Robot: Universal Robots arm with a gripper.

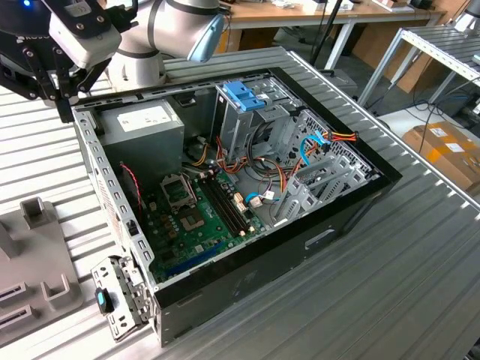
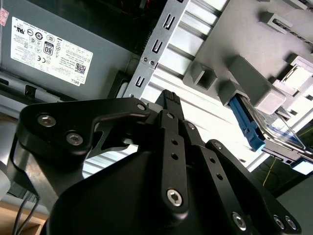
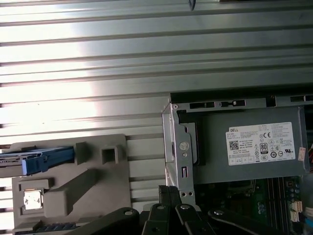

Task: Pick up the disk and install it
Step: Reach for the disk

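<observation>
The disk [image 3: 36, 160] lies in a slot of a grey fixture [image 3: 78, 191] on the ribbed table beside the open computer case; its light-blue side rail faces out. The second wrist view shows the same disk [image 2: 247, 125], its silver body partly tucked under the fixture [image 2: 254, 44]. My gripper [image 1: 66, 111] hangs above the case's corner by the power supply, apart from the disk. Its black fingers [image 3: 164, 196] are shut together with nothing between them, as the gripper [image 2: 168, 96] also stands in the second wrist view.
The open case [image 1: 247, 247] holds a motherboard [image 1: 191, 217], cables, a grey power-supply box [image 1: 142, 120] with a white sticker, and a drive cage topped by a blue latch piece [image 1: 244, 94]. A loose bracket [image 1: 120, 300] leans at the case's near corner. Ribbed table surrounds it.
</observation>
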